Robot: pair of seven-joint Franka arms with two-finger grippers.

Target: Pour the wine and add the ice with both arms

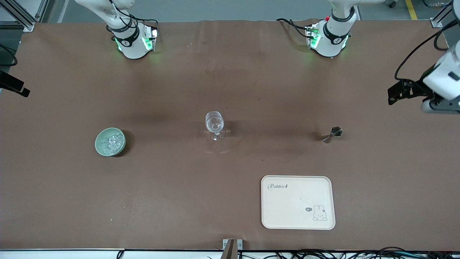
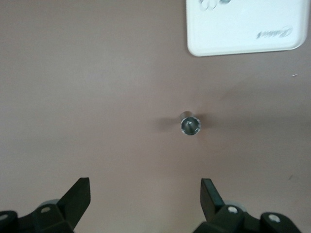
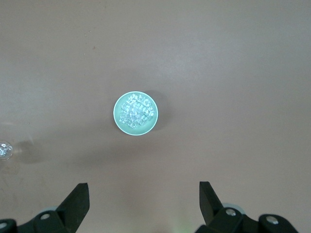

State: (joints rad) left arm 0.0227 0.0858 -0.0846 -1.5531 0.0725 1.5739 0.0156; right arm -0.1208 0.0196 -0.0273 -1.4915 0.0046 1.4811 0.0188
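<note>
A clear stemmed wine glass [image 1: 214, 124] stands at the middle of the table. A pale green bowl [image 1: 110, 141] holding several ice cubes [image 1: 110, 141] sits toward the right arm's end. A small metal jigger [image 1: 332, 134] stands toward the left arm's end. My left gripper [image 1: 393, 94] is open and empty, high over that end. In the left wrist view it [image 2: 146, 194] looks down on the jigger [image 2: 190, 124]. My right gripper [image 1: 18, 88] is open and empty at the frame's edge. In the right wrist view it [image 3: 144, 196] looks down on the bowl [image 3: 118, 104], the ice [image 3: 137, 111] and the glass [image 3: 4, 149].
A cream tray [image 1: 298, 180] with a rabbit print lies nearer the front camera than the jigger; it also shows in the left wrist view [image 2: 243, 29]. The two arm bases [image 1: 133, 43] [image 1: 329, 39] stand on the brown table.
</note>
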